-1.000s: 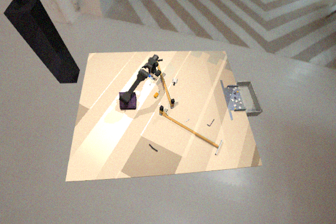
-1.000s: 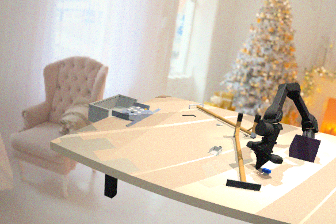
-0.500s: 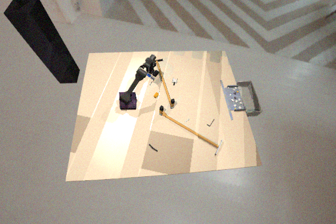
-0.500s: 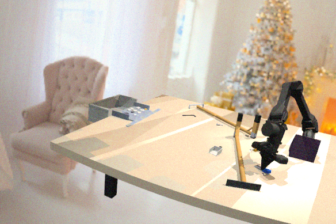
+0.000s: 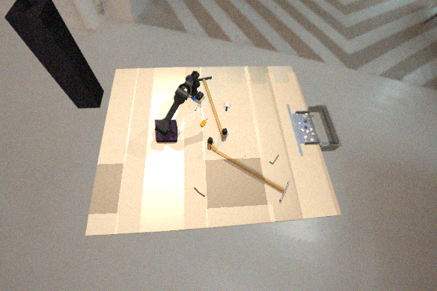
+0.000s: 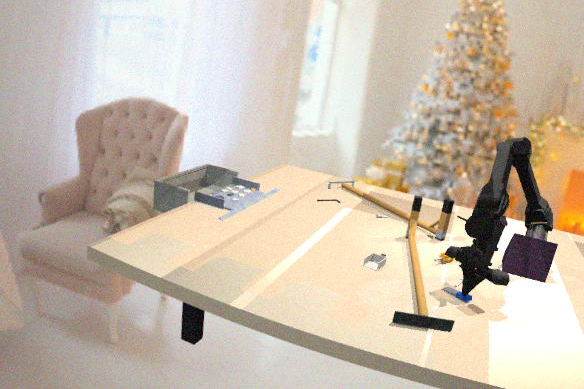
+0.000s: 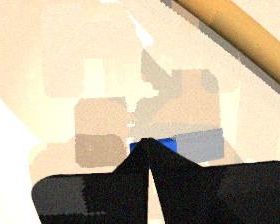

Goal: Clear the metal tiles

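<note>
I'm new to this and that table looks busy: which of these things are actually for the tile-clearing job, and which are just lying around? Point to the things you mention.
For the job:
- steel bench plate (image 5: 296,128) (image 6: 234,209) with its tiles
- catch box (image 5: 331,128) (image 6: 172,197)
- two long-handled tools (image 5: 214,108) (image 6: 419,276) and (image 5: 247,168) (image 6: 385,207); probably one is the scraper

Lying about:
- blue-handled tool (image 5: 193,98) (image 6: 464,297) (image 7: 171,145)
- orange item (image 5: 203,123)
- bent dark rod (image 5: 199,191)

Blue-handled tool (image 5: 193,98) (image 6: 464,297) (image 7: 175,145) blocks path under fingertips; gap between 2 wooden handles (image 5: 214,108) (image 6: 418,276) (image 7: 236,35) (image 5: 247,168) (image 6: 385,207) passable.
</note>
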